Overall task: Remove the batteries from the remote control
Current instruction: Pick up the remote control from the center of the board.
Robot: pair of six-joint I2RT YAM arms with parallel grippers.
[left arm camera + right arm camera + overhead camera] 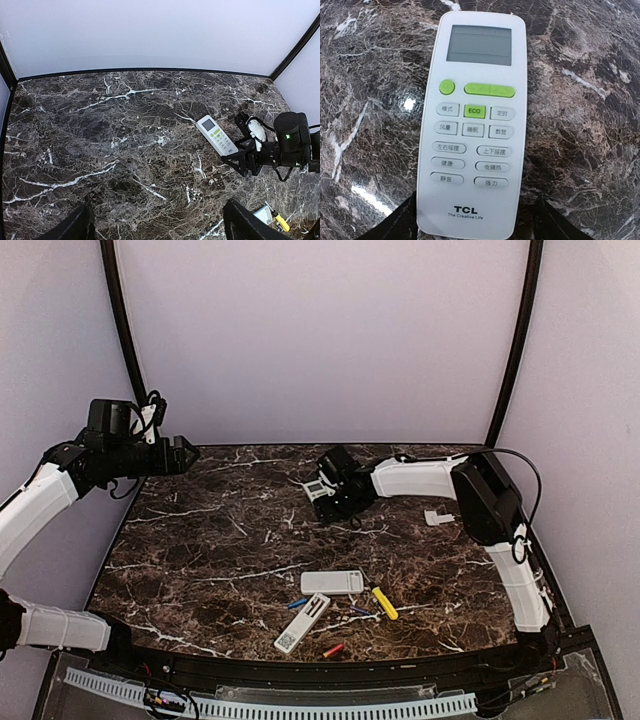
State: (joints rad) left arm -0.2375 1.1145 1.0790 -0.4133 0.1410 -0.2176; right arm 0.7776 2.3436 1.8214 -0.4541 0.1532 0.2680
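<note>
A white TCL remote (472, 125) fills the right wrist view. It lies face up and flat on the dark marble table (200, 540), with its screen end pointing away from the right gripper (476, 201). The gripper's black fingers (395, 227) stand apart on either side of the remote's lower end. A sliver of marble shows between the right-hand finger and the casing, so the jaws are open and straddling, not clamped. Whether the other finger touches the casing cannot be told.

Over the far left corner, the left gripper (159, 206) hangs well above the table, its jaws spread wide on nothing.

Loose cells lie well apart from this remote, near the front edge. A red-orange battery (333, 649) is closest to the arm bases, and a blue battery (297, 603) sits just beside a second white remote (303, 622). A yellow-handled screwdriver (384, 603) lies near them.

Any batteries inside the TCL remote are hidden. With the buttons up, their compartment is presumably on the underside, so the step in hand looks like taking hold of the casing to turn it over.

Doing it well means closing squarely on the two long edges. The fingers should sit low enough to catch the sides rather than ride up over the rounded top, and be centred so the remote does not swivel. A grip this near the end may let the far end droop, so the lift should be gentle.
</note>
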